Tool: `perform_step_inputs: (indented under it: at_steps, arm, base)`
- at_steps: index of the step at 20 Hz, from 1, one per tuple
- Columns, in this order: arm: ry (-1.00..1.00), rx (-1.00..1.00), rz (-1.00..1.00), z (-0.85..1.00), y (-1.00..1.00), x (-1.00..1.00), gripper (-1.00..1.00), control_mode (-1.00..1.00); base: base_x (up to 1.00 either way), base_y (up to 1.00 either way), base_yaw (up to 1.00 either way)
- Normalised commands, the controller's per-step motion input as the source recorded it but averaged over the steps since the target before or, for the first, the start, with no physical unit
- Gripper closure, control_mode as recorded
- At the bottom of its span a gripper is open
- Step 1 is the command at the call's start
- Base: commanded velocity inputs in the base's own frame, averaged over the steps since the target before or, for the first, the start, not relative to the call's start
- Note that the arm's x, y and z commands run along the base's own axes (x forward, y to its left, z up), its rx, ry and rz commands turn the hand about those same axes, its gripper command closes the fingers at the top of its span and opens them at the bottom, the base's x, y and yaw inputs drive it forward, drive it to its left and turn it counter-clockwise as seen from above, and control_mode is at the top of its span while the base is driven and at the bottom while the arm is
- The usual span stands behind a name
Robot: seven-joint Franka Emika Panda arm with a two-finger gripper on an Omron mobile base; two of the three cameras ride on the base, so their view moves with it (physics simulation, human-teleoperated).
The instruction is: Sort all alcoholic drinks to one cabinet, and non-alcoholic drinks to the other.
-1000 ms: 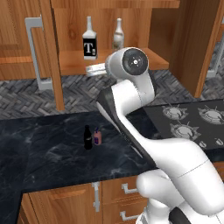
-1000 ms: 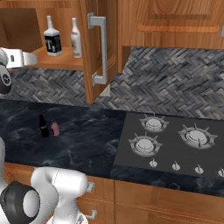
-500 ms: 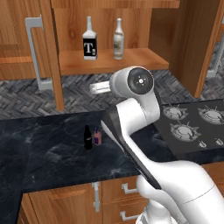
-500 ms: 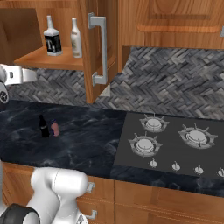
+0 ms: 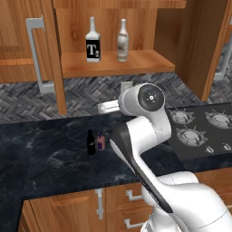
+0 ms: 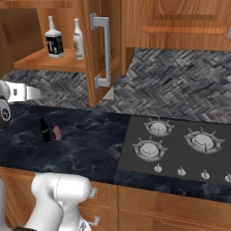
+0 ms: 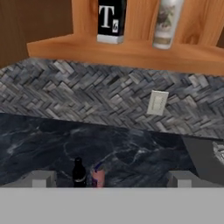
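Left base view. Four bottles are counted. Two tall ones are stood on the shelf of the open cabinet [image 5: 136, 63]: a square clear bottle [image 5: 93, 46] with a white cap and a black label marked "T", and just beside it to the right a slim cream-white bottle [image 5: 122, 41] whose greyish label cannot be read. Two small ones are stood close together on the dark marble counter [image 5: 45, 158]: a black bottle [image 5: 91, 142] and, at its right, a shorter pink-purple bottle [image 5: 101, 142]; no writing can be made out on either. One hob [image 5: 204, 129] is set into the counter at the right.

Right base view. The same four bottles are counted: the square and the slim one on the shelf behind the open cabinet door [image 6: 101, 49], the black and the pink-purple pair on the counter below, well apart from the hob with its three burners.

Hand view. The gripper [image 7: 109, 178] is held above the counter with its two fingers [image 7: 41, 178] spread wide and nothing between them. The two small bottles are seen between the tips. The "T" label is read plainly on the shelf above. One wall socket [image 7: 156, 103] is noted on the herringbone tiling.
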Motion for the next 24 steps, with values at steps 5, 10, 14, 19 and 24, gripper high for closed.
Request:
perform_step_inputs:
  at_steps: [5, 10, 14, 19, 24]
  arm:
    - [0.12, 0.0, 0.0, -0.39, 0.0, -0.16, -1.0, -1.0]
    - [0.08, 0.0, 0.0, -0.29, 0.0, -0.08, -1.0, -1.0]
    - [0.04, 0.0, 0.0, -0.28, 0.0, -0.11, -1.0, -1.0]
    - [0.03, 0.0, 0.0, -0.31, 0.0, -0.12, -1.0, -1.0]
    - [0.02, 0.0, 0.0, -0.27, 0.0, -0.13, -1.0, -1.0]
  base:
    - [0.0, 0.0, 0.0]
    - [0.0, 0.0, 0.0]
    - [0.0, 0.0, 0.0]
    - [0.0, 0.0, 0.0]
    - [0.0, 0.0, 0.0]
